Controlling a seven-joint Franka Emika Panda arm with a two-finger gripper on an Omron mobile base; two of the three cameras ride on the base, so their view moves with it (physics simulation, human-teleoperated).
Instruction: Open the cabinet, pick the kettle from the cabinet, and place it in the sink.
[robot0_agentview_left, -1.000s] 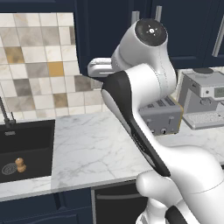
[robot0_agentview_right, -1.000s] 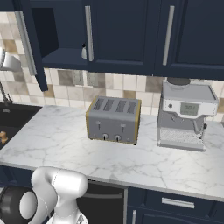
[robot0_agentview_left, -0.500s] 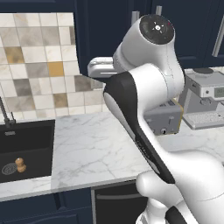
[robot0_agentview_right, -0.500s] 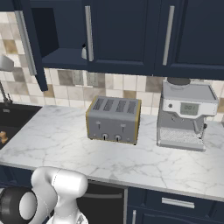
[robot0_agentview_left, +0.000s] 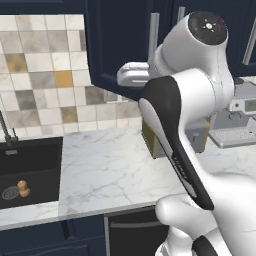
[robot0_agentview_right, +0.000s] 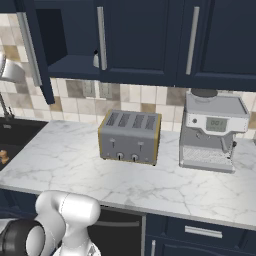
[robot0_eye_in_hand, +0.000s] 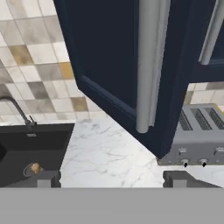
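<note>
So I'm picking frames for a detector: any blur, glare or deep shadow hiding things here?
Left base view: evenly lit and soft, the arm blocks most of the toaster. Right base view: sharp, but the open cabinet is dark inside; only a sliver of something pale by the handle shows. Hand view: the door looms large, no glare; sink is dark but readable.

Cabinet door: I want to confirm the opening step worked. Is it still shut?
No, the cabinet door stands swung out, baring a dark shelf.

hand (robot0_eye_in_hand: 111, 177) now off door handle (robot0_eye_in_hand: 148, 65)
</note>
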